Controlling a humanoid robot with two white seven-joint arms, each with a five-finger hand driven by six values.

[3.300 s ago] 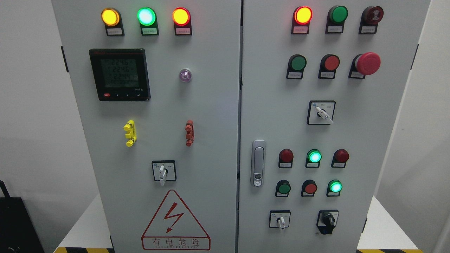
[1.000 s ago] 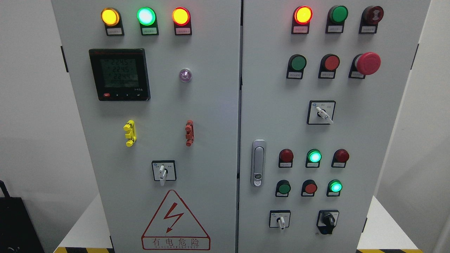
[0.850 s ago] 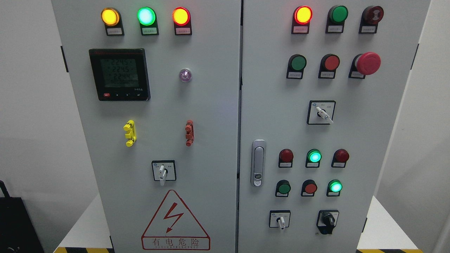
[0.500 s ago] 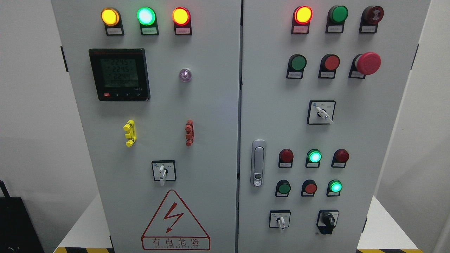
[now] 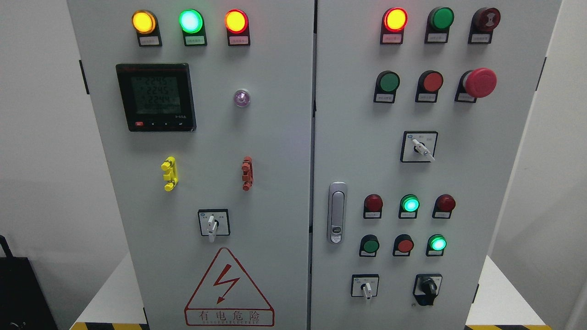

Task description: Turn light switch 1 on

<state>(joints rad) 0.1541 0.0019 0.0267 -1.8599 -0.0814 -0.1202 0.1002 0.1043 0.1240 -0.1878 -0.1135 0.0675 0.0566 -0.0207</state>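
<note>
At the far left of the frame, beside a white wall, a dark object [image 5: 18,293] sat low against the edge. Next came the grey cabinet's left door [image 5: 275,183], with an amber lamp [image 5: 144,22], a lit green lamp [image 5: 191,21] and a lit red lamp [image 5: 236,21] along the top. Below them was a black digital meter [image 5: 156,97], and to its right a small violet lamp [image 5: 241,98]. Mid-door, a yellow clip [image 5: 169,173] and a red clip [image 5: 247,173] stood well apart. Under them the left selector switch [image 5: 211,224] had its white handle pointing down, just above a red warning triangle [image 5: 228,286].

Right of the centre seam, a chrome door handle [image 5: 337,213] stood upright. The right door carried a lit red lamp [image 5: 395,19] at the top and a red mushroom button [image 5: 479,82] beneath it, toward the right. At mid-height the upper selector switch [image 5: 419,147] pointed toward the lower right. Two lit green lamps [image 5: 410,204] [image 5: 437,243] glowed among dark red and green buttons. At the bottom were the lower white selector switch [image 5: 366,288], its handle down, and just to its right the black knob switch [image 5: 429,286].

The labels were too small to read, so I could not tell which of these was switch 1. Neither robot hand showed in the frame, so I could not tell their state or how they lay relative to any switch.
</note>
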